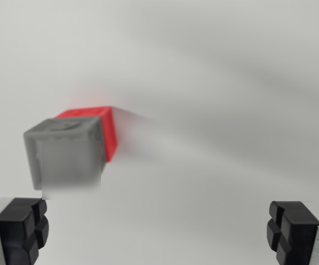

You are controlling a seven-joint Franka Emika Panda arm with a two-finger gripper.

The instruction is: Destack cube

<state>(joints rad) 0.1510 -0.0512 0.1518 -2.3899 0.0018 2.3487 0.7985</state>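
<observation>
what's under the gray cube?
A red cube shows past the gray cube, its top and one side visible. The gray one covers the rest, so how they touch is unclear. The open pincer holds nothing.

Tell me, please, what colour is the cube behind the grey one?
Red; the wrist view shows it, partly hidden by the grey cube.

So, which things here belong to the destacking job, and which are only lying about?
Belong to the job:
- grey cube, nearest the camera
- red cube, mostly hidden behind the grey one
- gripper, jaws wide apart, holding nothing

Only lying about:
- nothing else shows; just the plain white surface under the cubes
</observation>
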